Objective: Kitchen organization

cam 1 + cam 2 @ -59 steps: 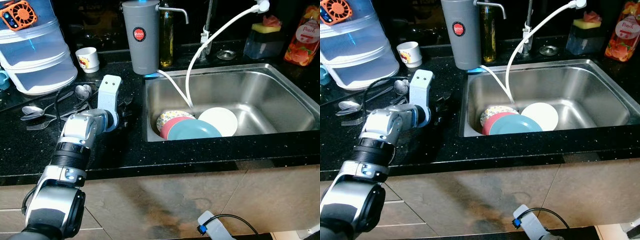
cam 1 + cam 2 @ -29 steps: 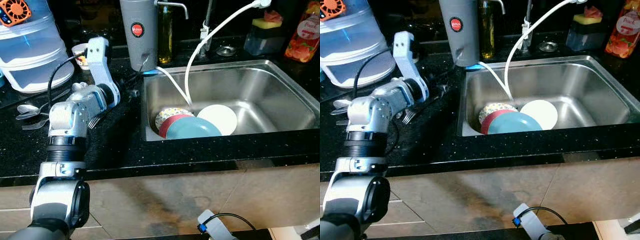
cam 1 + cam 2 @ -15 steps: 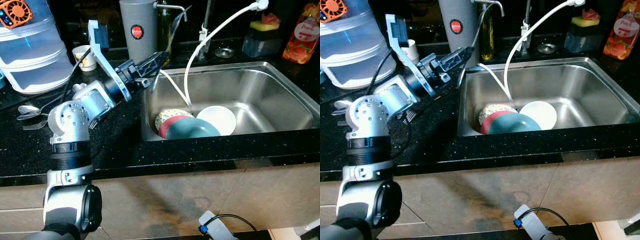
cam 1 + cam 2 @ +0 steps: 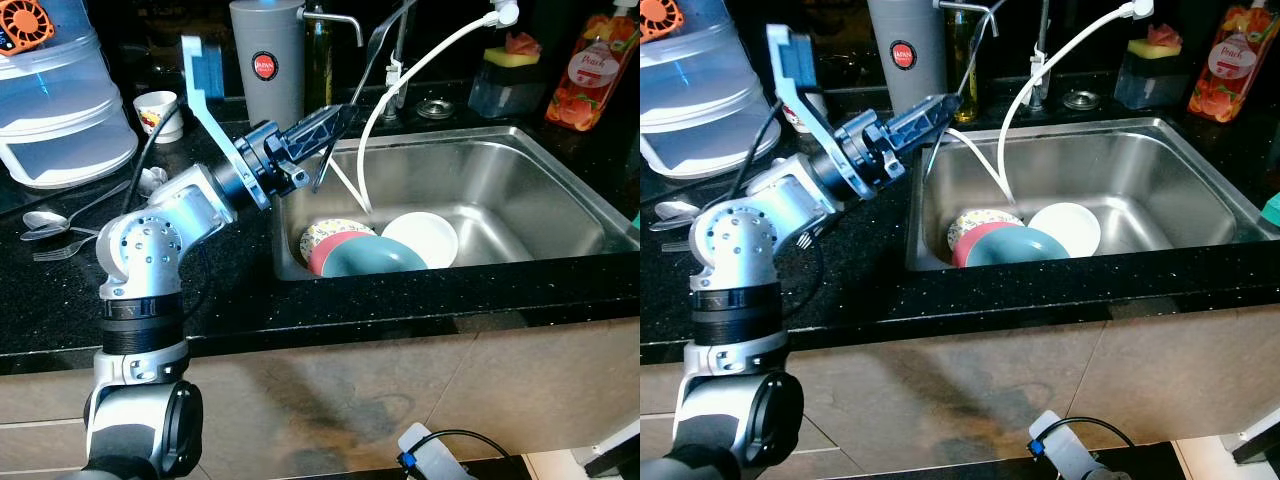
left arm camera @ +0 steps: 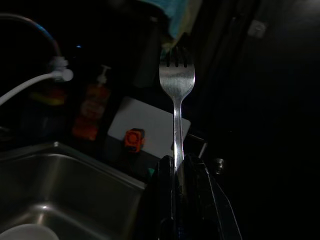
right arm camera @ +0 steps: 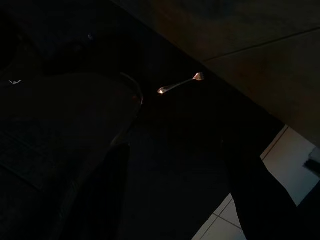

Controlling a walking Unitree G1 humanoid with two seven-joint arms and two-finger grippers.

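While raised at upper centre, left gripper (image 4: 335, 118) clamps fork (image 5: 176, 85).
Sink (image 4: 520, 195) below holds plates (image 4: 380, 250).

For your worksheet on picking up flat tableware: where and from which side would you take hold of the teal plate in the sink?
Grip the teal plate by its far rim, coming from above at the front of the sink. It lies uppermost, overlapping the red plate and white plate, so that edge is in view. The left pincer holds a fork, so that likely goes down first.
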